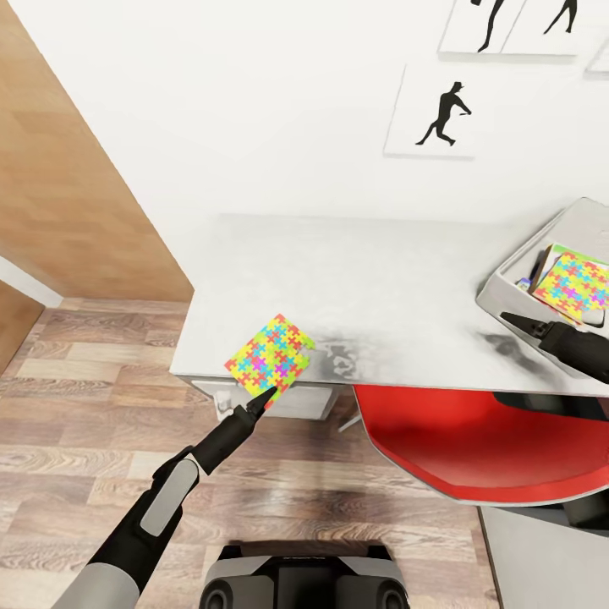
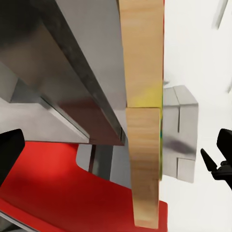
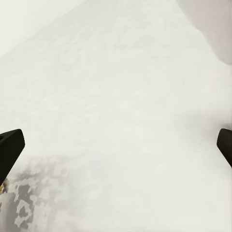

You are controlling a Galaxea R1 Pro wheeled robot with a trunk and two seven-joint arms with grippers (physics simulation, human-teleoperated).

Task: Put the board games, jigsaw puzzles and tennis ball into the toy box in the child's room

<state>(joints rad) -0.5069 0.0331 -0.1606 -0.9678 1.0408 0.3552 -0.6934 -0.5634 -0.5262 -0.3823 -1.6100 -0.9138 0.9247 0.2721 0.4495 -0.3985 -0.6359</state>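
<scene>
One jigsaw puzzle [image 1: 270, 352] lies at the surface's [image 1: 381, 279] front edge, near its left corner, and hangs partly over that edge. My left pincer [image 1: 259, 400] sits just before it, at the overhanging end. The toy box [image 1: 516, 283] stands at the surface's right end, with a second jigsaw puzzle [image 1: 575, 288] inside it on top of other boxes. My right pincer [image 1: 514, 320] is over the surface just before the toy box. A chair [image 1: 474, 444] stands before the front edge, right of the first puzzle.
</scene>
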